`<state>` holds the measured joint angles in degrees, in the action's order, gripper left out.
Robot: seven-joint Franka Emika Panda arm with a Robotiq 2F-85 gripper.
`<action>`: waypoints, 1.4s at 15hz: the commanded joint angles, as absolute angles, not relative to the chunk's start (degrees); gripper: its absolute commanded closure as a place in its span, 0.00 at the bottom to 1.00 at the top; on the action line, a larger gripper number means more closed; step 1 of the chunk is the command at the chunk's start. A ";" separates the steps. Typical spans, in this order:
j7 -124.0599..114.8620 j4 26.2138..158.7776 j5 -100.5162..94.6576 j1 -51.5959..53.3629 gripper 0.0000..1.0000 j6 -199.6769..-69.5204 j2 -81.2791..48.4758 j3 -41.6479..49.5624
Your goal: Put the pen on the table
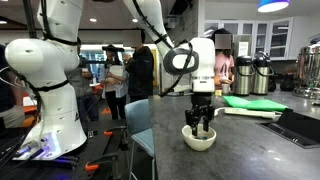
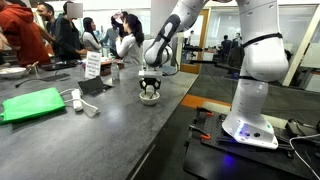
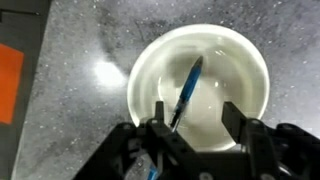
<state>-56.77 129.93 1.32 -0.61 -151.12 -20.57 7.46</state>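
Observation:
A slim blue pen (image 3: 188, 90) lies tilted inside a white bowl (image 3: 150, 60), its lower end near my left finger. The bowl stands on the dark grey stone-look table (image 3: 80, 80) and shows in both exterior views (image 1: 199, 139) (image 2: 150, 97). My gripper (image 3: 196, 112) is open, pointing straight down, with its fingers low over the bowl on either side of the pen (image 1: 201, 122) (image 2: 150, 86). The fingers are starting to close on the pen. The pen is too small to make out in the exterior views.
A green cloth (image 1: 250, 102) (image 2: 32, 103) lies on the table (image 1: 250, 145) beyond the bowl, with a white object (image 2: 85, 103) beside it. Steel carafes (image 1: 262, 75) stand at the back. An orange patch (image 3: 8, 80) sits at the wrist view's left edge. People stand behind the counter.

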 commanded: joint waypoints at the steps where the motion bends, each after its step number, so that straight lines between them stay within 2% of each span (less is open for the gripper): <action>1: -56.66 128.87 3.03 0.86 0.50 -148.80 -20.92 8.97; 6: -56.49 129.37 3.30 0.70 0.45 -148.59 -20.78 9.60; 10: -55.82 129.04 3.93 0.53 0.47 -148.43 -21.49 9.37; 13: -55.67 128.90 4.11 0.80 0.54 -148.43 -22.23 9.37; 14: -55.47 128.87 4.27 0.79 0.61 -148.42 -22.47 9.34; 15: -55.42 128.86 4.32 0.86 0.75 -148.40 -22.66 9.36; 17: -55.37 128.88 4.32 1.00 0.95 -148.46 -22.86 9.46; 18: -55.28 128.88 4.27 1.03 0.99 -148.49 -22.84 9.49; 21: -55.15 128.73 3.97 1.17 0.97 -148.49 -22.85 9.57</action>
